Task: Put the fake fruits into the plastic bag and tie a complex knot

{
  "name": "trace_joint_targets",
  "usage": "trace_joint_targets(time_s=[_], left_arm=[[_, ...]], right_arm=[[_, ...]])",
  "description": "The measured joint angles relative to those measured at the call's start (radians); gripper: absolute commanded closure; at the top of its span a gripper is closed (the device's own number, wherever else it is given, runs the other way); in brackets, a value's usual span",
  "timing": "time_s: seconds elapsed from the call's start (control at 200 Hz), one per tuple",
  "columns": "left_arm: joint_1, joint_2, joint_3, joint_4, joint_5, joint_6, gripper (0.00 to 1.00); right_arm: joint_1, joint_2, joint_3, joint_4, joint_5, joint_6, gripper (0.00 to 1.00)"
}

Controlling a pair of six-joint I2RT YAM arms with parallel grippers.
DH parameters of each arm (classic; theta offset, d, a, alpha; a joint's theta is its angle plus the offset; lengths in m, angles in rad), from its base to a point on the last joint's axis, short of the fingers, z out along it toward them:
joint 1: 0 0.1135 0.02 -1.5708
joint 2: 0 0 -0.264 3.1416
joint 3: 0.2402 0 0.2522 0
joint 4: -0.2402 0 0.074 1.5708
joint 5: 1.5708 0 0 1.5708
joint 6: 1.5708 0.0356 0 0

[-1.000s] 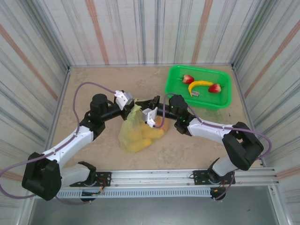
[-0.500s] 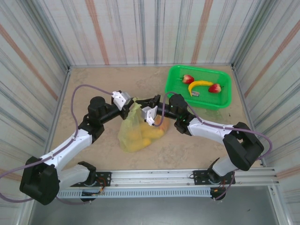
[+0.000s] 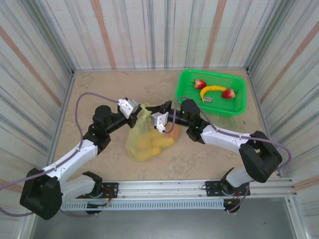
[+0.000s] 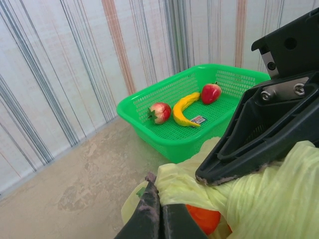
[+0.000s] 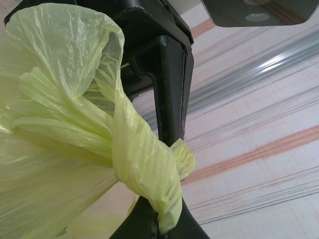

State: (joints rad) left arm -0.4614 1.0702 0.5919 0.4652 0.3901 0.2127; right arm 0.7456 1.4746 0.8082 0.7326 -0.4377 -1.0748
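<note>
While both arms converge on the plastic bag (image 3: 145, 143), the step in hand is judged to be the tying of the knot rather than loading. The bag rests at the middle of the table (image 3: 99, 89) between the two arms, well apart from the green slotted basket (image 3: 212, 95) at the far right. Its body is slumped and its neck is drawn upward. On the neck, the left gripper (image 3: 138, 112) is clamped shut on a bunched strand, and the right gripper (image 5: 157, 219) is clenched on a twisted handle strand just under the knot (image 5: 147, 162). The next move, in my judgement, calls for the left gripper to let go and back off to the left while the right keeps its hold without tearing the film, then a further pass. The bag is thin, translucent yellow-green, pleated into ridges where gathered; an orange fruit (image 4: 203, 220) shows inside. The knot reads as one loose wrap. A banana (image 4: 185, 109) and two red fruits (image 4: 159, 112) lie in the basket, unbagged.
</note>
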Motion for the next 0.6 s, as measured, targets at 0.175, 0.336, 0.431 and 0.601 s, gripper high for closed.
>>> trace_joint_targets(time_s=[0.175,0.336,0.431,0.601], left_arm=[[-0.018,-0.034,0.016,-0.077,-0.044,-0.048,0.71],[-0.045,-0.064,0.077,-0.201,-0.084,-0.096,0.72],[-0.045,-0.087,0.11,-0.285,-0.104,-0.142,0.76],[-0.013,-0.101,0.189,-0.447,-0.122,-0.256,0.84]], right_arm=[[0.0,0.0,0.0,0.011,0.0,0.001,1.0],[0.0,0.0,-0.001,0.035,-0.001,0.0,1.0],[0.0,0.0,-0.001,0.047,-0.001,0.0,1.0],[-0.006,0.0,-0.008,0.054,-0.001,-0.002,1.0]])
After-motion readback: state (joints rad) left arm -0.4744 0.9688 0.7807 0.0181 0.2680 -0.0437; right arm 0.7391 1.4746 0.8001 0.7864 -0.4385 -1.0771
